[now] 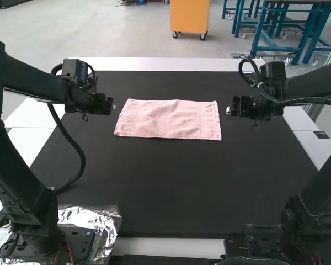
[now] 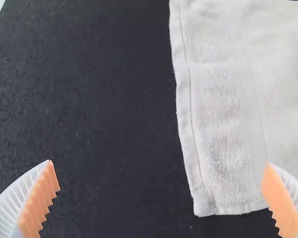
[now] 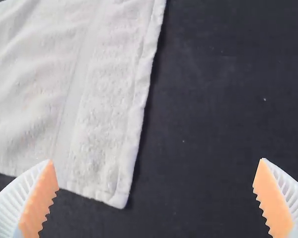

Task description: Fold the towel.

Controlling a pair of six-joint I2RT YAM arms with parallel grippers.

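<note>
While the high view takes in the pink towel (image 1: 168, 120) from end to end, the wrist views bring up finer detail: a stitched hem and a smooth woven band beside the rougher pile at each end. The high view also shows how the towel lies, spread flat as a wide rectangle with light wrinkles, on the far half of the black mat (image 1: 171, 182) that covers most of the white table (image 1: 165, 64).

Crumpled foil (image 1: 107, 218) sits around the base of the left arm (image 1: 22, 165). A black cable (image 1: 80, 157) loops from that arm across the mat's left side, well apart from the towel. The right arm (image 1: 314, 83) spans the mat's right edge, blocking part of it from sight, with a small dark plate (image 1: 321, 134) on the white surface just beside.

The left gripper (image 1: 111, 106) is near the towel's left end and the right gripper (image 1: 229, 109) near its right end. Both have their jaws wide open with nothing gripped. Each wrist view shows a near corner of the towel between the jaws, one ribbed finger overlapping the cloth and the other against the mat. No fingertip touches the towel.
</note>
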